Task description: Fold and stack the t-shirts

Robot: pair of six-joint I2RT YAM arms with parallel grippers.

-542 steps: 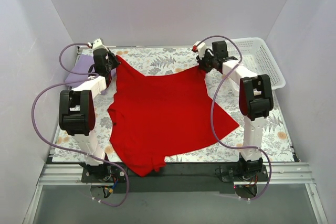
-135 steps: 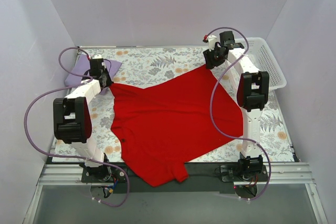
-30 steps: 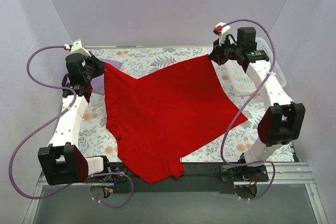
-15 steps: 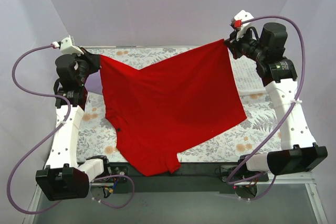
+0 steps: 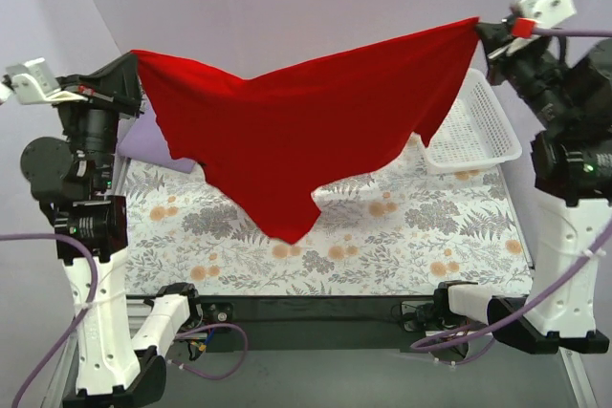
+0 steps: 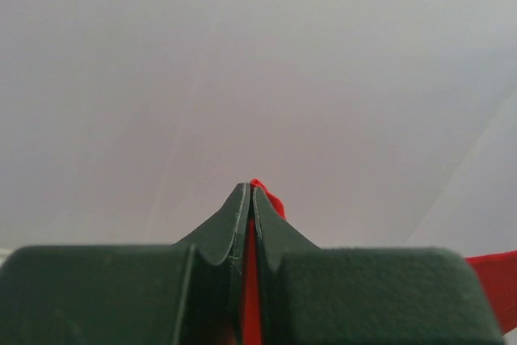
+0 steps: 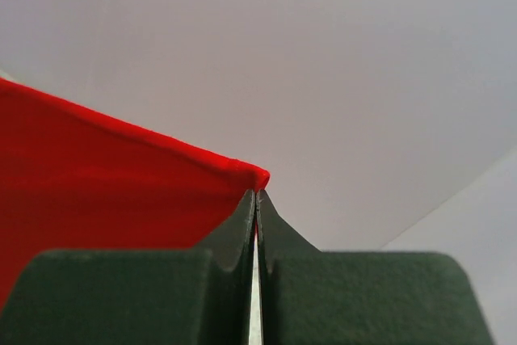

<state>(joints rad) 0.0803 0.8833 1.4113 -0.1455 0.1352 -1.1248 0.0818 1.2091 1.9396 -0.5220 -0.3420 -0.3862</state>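
Two t-shirts: one red t-shirt point(image 5: 306, 131) and one lilac t-shirt point(image 5: 145, 145), that's the whole count.
Red one, where: up in the air, strung between the two hands like washing on a line. The top edge sags a bit in the middle and the lowest tip hangs over the counter point(image 5: 402, 226). Can't tell if that tip touches it.
Lilac one, where: lying at the far left of the counter, mostly hidden behind the red cloth and the left arm, so only a patch shows.
Hands: two, both raised high and well apart.
Left hand point(image 5: 132, 56): pinched tight on the left top corner of the red t-shirt. Its wrist view shows a sliver of red squeezed between the dark fingers point(image 6: 218, 236).
Right hand point(image 5: 481, 33): same deal, clamped on the right top corner, with red cloth running off to the left in its wrist view.
Basket: one white plastic lattice basket point(image 5: 478, 126) at the far right of the counter, partly behind the hanging cloth.
Counter pattern: grey leaves and orange flowers.
Cables: purple cables point(image 5: 38, 234), one by each arm.
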